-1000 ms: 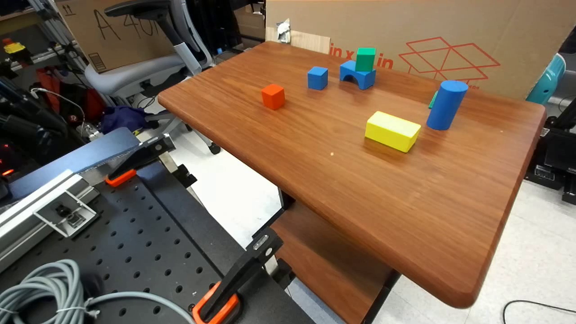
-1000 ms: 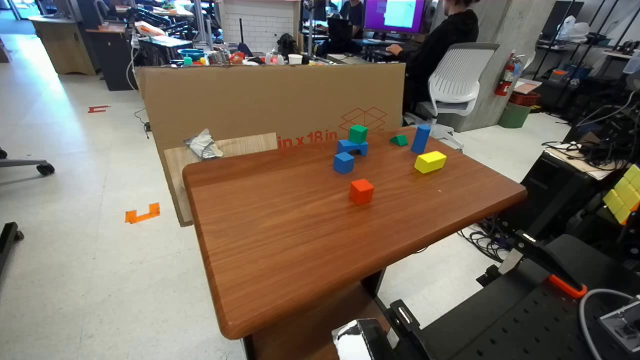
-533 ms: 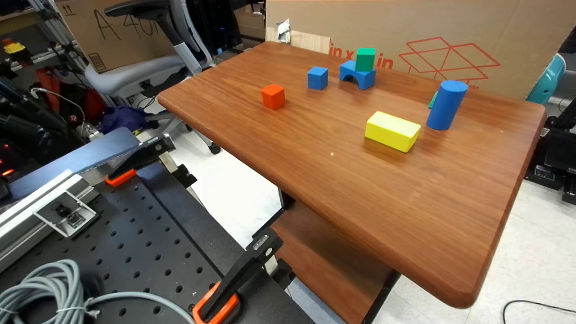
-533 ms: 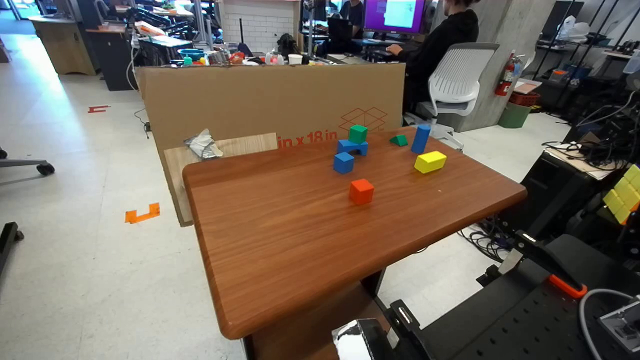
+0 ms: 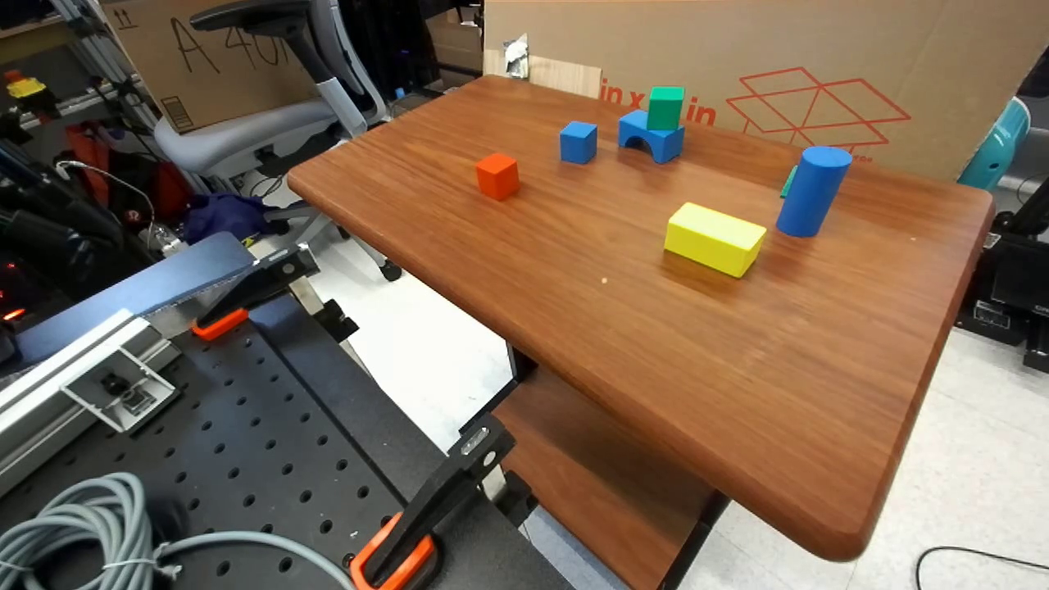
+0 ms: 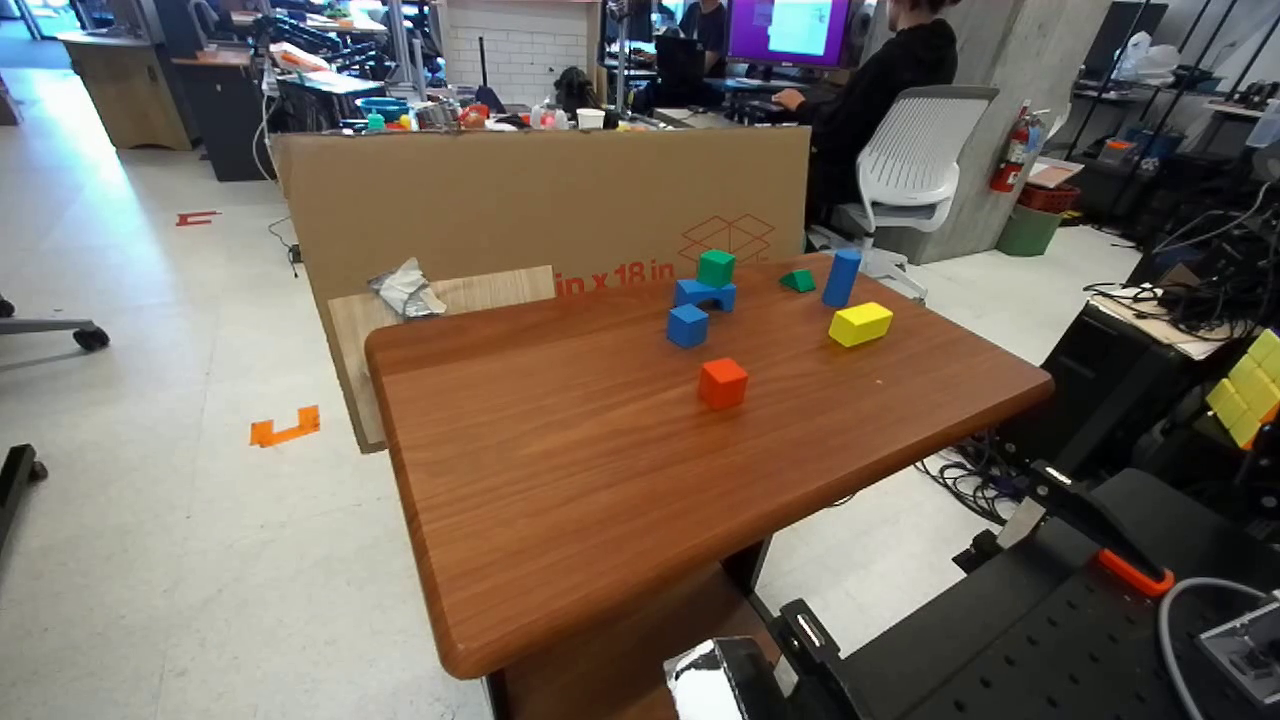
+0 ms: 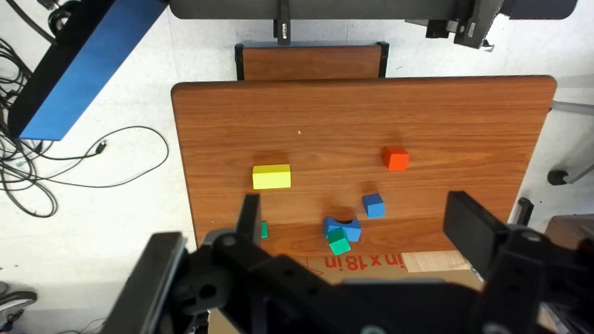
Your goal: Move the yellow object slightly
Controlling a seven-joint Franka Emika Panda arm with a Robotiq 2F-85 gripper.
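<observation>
The yellow object is a bright yellow rectangular block (image 5: 715, 238) lying flat on the brown table, beside a standing blue cylinder (image 5: 814, 192). It also shows in an exterior view (image 6: 860, 324) and in the wrist view (image 7: 271, 176). My gripper (image 7: 355, 195) shows only in the wrist view, high above the table. Its jaws stand wide apart with nothing between them. In that view the yellow block lies just beyond the tip of the left finger (image 7: 249, 218). That finger seems to hide the cylinder and most of the green wedge. The arm is outside both exterior views.
A red-orange cube (image 5: 497, 176), a blue cube (image 5: 578, 142) and a blue arch (image 5: 651, 136) with a green block (image 5: 665, 108) on it stand on the table (image 5: 574, 270). A green wedge (image 6: 798, 280) lies near the cylinder. A cardboard sheet (image 6: 540, 200) stands behind the far edge.
</observation>
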